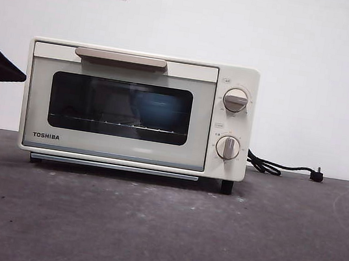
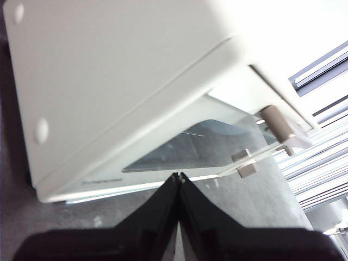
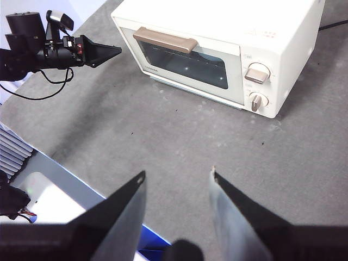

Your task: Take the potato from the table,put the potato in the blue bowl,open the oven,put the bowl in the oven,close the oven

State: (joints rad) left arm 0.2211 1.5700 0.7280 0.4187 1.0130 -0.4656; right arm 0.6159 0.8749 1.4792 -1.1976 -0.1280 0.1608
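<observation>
With the door shut and a blue shape showing behind the glass, judged close to finished: bowl seemingly in, door closed, nothing plainly left but drawing the arms away.

One counter (image 1: 159,233), dark grey, carrying everything. One oven (image 1: 137,108), cream-white, just ahead of the left jaws and well ahead of the right jaws, with one tan handle (image 1: 121,58) and two knobs (image 1: 231,122). One blue bowl (image 1: 158,108), dim behind the window, inside the oven. Potato not visible; presumably in the bowl, but cannot tell. One black power cord (image 1: 281,167) trailing beside the oven.

Left gripper (image 2: 178,176) near the oven's door-side corner, jaws pressed together, pinching nothing. Right gripper (image 3: 178,176) above bare counter, jaws spread, holding nothing.
</observation>
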